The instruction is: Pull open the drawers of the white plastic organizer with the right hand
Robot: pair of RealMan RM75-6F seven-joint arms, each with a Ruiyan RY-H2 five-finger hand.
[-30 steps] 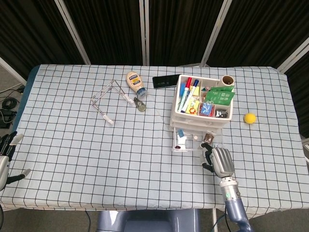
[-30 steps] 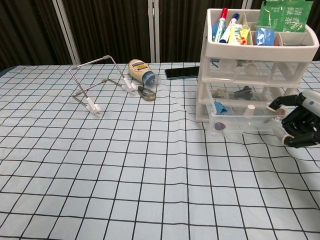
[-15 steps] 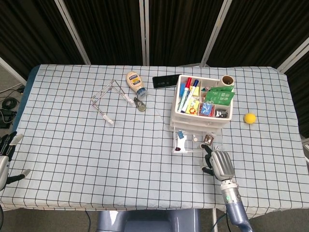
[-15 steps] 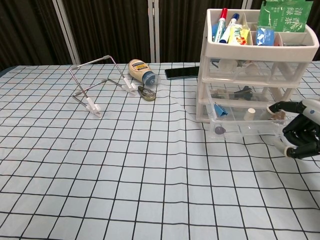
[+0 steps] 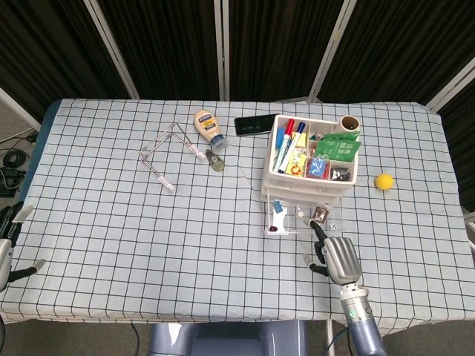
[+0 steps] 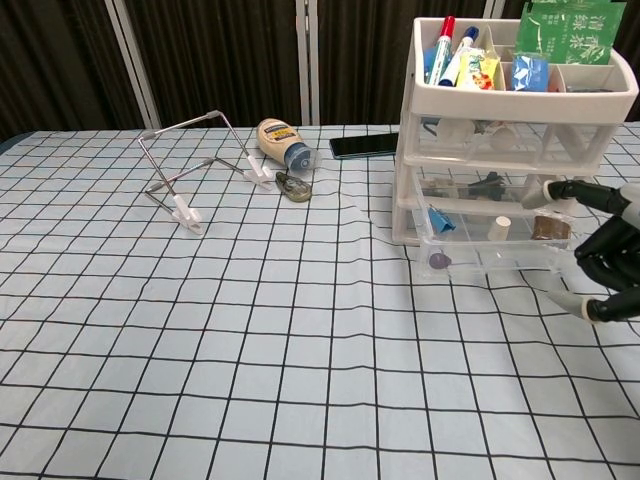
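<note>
Since the earlier frames, the right hand [image 5: 335,256] had drawn back toward the robot, and the bottom drawer [image 6: 492,254] had slid further out of the white plastic organizer [image 5: 312,157]. One extended finger [image 6: 565,190] reached over the drawer's right front corner, while the other fingers curled downward with nothing visibly between them; whether that finger actually hooked the drawer rim could not be told from either view.

Directly ahead of the right hand, away from the robot, the open drawer stuck out toward it, its long side running left to right and its travel running straight along the line from organizer to hand. Beyond the drawer stood the organizer, with the middle drawer [image 6: 500,187] above still closed, so any further pull would have to follow that same line. Off to the right hand's far side lay a yellow ball [image 5: 384,181] on the table [image 5: 111,222].

At the table's near left edge the left hand [image 5: 7,248] rested well apart, fingers spread and holding nothing, so the right hand was plainly the nearer.
</note>
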